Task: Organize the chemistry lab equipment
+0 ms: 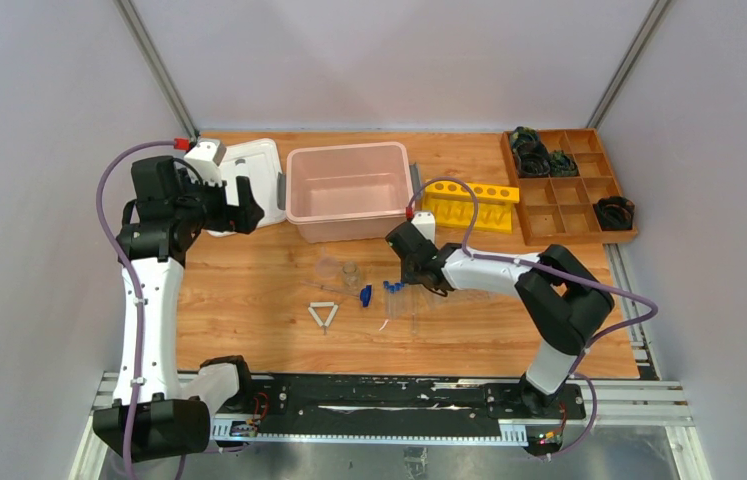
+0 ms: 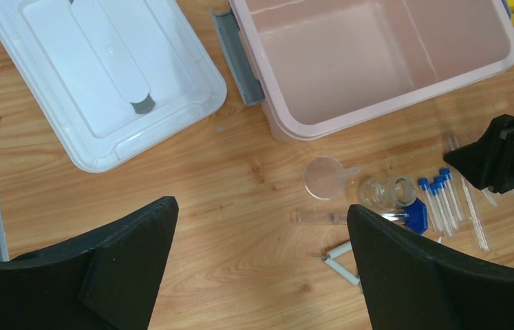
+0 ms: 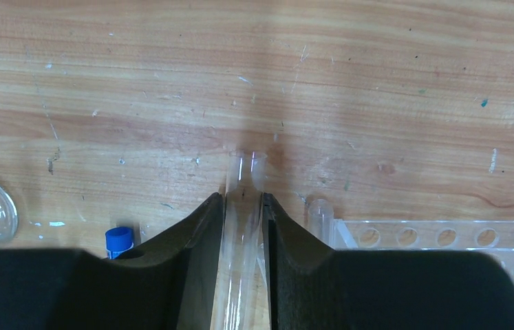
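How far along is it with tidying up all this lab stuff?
Barely begun. Nothing looks put away: the pink bin and the yellow rack are both empty. In hand: the right pincer is closed on one clear tube, while the left pincer hangs open, holding nothing. Left to do: the blue-capped tubes, the small beaker and the white triangle lie loose on the wood.
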Motion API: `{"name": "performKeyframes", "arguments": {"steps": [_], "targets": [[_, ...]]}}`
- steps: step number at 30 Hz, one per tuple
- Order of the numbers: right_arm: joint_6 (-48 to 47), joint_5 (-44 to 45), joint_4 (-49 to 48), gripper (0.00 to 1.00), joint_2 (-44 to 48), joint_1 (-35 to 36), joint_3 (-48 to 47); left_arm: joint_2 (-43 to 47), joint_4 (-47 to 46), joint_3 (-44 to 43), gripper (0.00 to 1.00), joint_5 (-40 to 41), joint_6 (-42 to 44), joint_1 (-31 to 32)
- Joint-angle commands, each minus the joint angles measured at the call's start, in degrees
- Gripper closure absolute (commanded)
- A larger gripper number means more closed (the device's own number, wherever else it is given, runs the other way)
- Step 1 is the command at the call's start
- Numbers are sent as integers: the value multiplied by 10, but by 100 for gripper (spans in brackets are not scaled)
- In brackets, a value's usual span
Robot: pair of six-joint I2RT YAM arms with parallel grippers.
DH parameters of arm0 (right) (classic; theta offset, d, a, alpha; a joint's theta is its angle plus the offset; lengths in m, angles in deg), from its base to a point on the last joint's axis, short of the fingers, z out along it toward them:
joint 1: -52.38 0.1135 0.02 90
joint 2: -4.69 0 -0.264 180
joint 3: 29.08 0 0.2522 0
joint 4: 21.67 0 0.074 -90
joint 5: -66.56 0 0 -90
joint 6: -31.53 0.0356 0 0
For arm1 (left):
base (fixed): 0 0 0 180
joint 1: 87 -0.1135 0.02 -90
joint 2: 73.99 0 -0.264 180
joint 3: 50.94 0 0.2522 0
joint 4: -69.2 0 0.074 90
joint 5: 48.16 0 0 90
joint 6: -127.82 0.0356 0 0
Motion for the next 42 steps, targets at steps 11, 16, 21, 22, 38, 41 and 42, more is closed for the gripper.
{"name": "performKeyframes", "arguments": {"steps": [11,16,21,22,38,41,42], "targets": [[31,26,7,90,42,11,1,20,14,-36,0,-54,-7,-3],[47,19,23,96,120,15,2,23,26,-56,0,-86,-17,-2],[51,30,45,100,219,36,-11,16,47,-80,0,-135,-32,22],[50,33,43,100,237,42,-14,17,49,-82,0,-139,-36,36],[-36,68,-40,100,152,123,-326,4,85,-118,0,-262,-90,212],[-52,76,-72,100,137,144,-340,-3,85,-111,0,-263,-89,227],[-56,78,-74,100,133,150,-344,-6,85,-109,0,-264,-88,230]]}}
